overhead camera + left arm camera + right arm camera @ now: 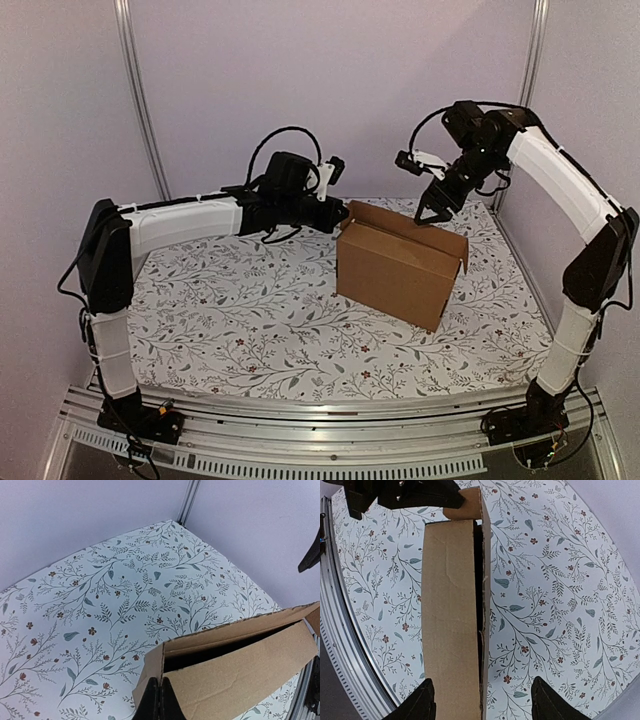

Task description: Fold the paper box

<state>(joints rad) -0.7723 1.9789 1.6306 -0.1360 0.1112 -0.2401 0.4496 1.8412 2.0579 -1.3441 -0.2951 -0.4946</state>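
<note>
Box (395,265) upright on the surface (250,310), a gripper at each end of its open top.

We find the box standing right of centre on the floral surface, top open. At its upper left corner the left gripper (160,702) has its fingers pressed together against the cardboard; we cannot tell whether any is pinched. Above the right end the right gripper (482,707) is spread, one finger to each side of a cardboard flap.

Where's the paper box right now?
Top view: the paper box stands right of centre on the floral table, toward the far edge, between the left gripper and the right gripper.
</note>
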